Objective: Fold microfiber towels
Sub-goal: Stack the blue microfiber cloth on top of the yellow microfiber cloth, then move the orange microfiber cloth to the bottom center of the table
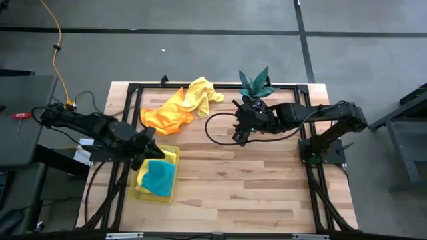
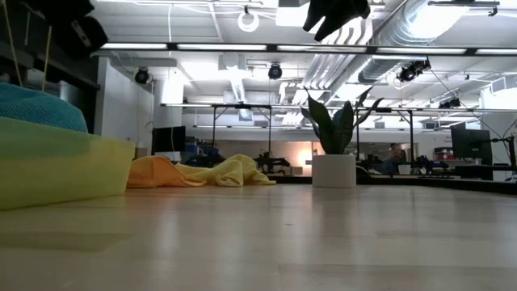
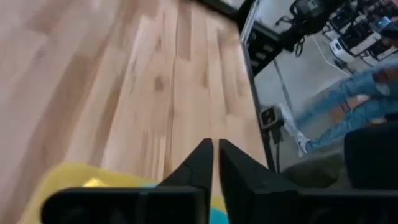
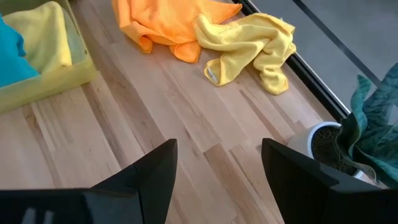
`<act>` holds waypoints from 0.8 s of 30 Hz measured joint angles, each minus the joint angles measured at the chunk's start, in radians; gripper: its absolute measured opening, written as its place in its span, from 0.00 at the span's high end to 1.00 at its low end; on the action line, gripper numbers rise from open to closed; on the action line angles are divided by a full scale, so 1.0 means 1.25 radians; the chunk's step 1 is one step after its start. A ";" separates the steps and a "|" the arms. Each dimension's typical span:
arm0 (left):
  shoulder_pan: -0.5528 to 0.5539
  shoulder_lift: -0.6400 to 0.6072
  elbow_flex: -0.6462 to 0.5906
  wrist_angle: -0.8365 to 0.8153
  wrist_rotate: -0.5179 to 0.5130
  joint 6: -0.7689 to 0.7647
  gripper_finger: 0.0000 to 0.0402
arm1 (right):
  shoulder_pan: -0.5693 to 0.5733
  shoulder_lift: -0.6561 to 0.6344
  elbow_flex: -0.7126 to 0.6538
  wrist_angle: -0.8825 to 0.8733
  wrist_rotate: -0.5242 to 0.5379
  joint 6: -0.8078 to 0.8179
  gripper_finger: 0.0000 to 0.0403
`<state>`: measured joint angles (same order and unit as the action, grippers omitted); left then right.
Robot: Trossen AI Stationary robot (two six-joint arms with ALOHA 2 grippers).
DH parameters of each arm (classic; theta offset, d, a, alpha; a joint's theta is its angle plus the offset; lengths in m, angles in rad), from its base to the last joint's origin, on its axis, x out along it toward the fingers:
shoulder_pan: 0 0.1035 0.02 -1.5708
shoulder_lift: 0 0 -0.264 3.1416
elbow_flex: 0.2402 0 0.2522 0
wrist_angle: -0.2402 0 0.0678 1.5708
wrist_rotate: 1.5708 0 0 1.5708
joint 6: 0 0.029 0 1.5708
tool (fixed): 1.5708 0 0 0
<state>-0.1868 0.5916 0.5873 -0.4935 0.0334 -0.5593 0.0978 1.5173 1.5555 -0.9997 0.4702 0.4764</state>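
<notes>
A teal towel (image 1: 160, 177) lies folded on a folded yellow towel (image 1: 169, 157) inside the yellow tray (image 1: 148, 193) at the table's left. My left gripper (image 1: 151, 139) hovers shut high above the tray's far end, holding nothing; its wrist view shows the fingertips (image 3: 214, 149) together over bare wood. A crumpled orange towel (image 1: 165, 117) and a crumpled yellow towel (image 1: 201, 93) lie side by side at the far left. My right gripper (image 1: 239, 137) hangs open above the table's middle, its fingers (image 4: 155, 168) wide apart and nothing between them.
A potted plant (image 1: 256, 84) in a white pot (image 4: 323, 142) stands at the far edge, close to my right gripper. Bare wood (image 1: 253, 193) fills the near and right parts of the table. A person's legs (image 3: 348, 106) show beyond the table's edge.
</notes>
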 joint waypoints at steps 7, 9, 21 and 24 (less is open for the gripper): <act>-0.052 0.008 -0.142 0.050 0.005 -0.086 0.99 | 0.000 0.000 0.000 -0.005 0.000 0.035 0.44; -0.061 0.008 -0.169 0.023 -0.007 -0.089 1.00 | 0.000 0.000 0.000 -0.005 0.000 0.035 0.44; 0.002 0.008 -0.106 -0.157 -0.078 -0.089 1.00 | 0.001 0.000 0.000 -0.070 0.000 -0.032 0.44; 0.021 0.008 -0.024 -0.210 -0.127 -0.061 1.00 | 0.000 0.000 0.000 -0.127 0.000 -0.048 0.44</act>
<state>-0.1609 0.6022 0.5574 -0.7561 -0.1258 -0.6361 0.0977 1.5177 1.5555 -1.1586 0.4698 0.4170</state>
